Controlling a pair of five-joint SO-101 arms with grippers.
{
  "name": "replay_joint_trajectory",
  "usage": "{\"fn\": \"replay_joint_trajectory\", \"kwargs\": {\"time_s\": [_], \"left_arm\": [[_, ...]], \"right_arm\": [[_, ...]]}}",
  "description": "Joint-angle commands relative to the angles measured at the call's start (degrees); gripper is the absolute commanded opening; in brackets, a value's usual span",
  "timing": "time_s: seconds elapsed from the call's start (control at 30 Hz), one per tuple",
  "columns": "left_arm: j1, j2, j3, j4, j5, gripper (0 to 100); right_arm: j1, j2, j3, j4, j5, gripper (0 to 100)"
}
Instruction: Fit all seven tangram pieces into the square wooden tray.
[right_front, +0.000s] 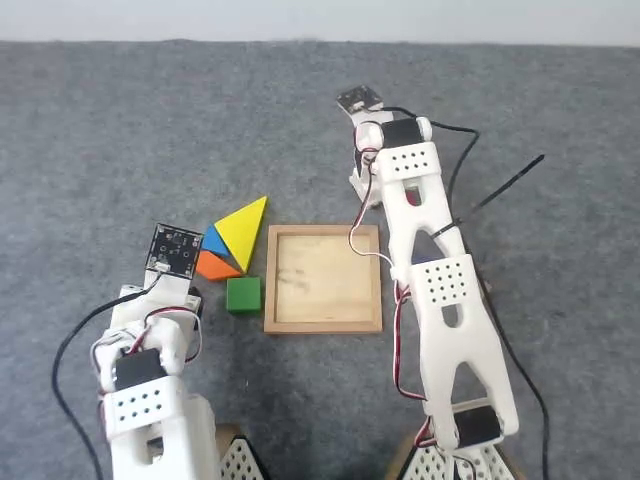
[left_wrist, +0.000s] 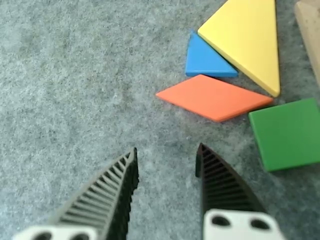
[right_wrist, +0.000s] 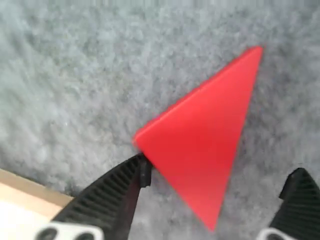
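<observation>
five tangram pieces in clear view: one large yellow triangle (right_front: 245, 230), one small blue triangle (right_front: 212, 241), one orange parallelogram (right_front: 215, 266), one green square block (right_front: 243, 294), one red triangle (right_wrist: 200, 140). one square wooden tray (right_front: 320, 325). two white robot arms: left arm (right_front: 150, 395), right arm (right_front: 445, 290).

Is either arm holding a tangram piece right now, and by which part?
Nothing is held. The left end effector hangs open near the orange piece; the right end effector straddles the red triangle, open.

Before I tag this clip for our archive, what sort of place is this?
Probably a robot practice bench: white left arm and right arm over grey felt, a wooden tray, tangram pieces.
</observation>
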Motion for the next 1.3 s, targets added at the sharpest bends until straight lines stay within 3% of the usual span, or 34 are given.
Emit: {"fn": "replay_joint_trajectory", "kwargs": {"time_s": [0.0,0.6,0.97,1.27], "left_arm": [[0.09,-1.32,-0.66,-1.23,-0.62,18],[0.18,-1.32,-0.66,-1.23,-0.62,18],[0.18,-1.32,-0.66,-1.23,-0.62,18],[0.09,-1.32,-0.66,-1.23,-0.62,18]], "right_arm": [[-2.24,-2.33,-0.53,-2.51,-0.79,40.6],[-6.55,-6.20,-0.70,-0.66,0.44,40.6],[-0.92,-1.89,-0.26,-9.71,-3.25,40.5],[-0.40,-0.48,-0.26,-8.22,-2.81,40.5]]}}
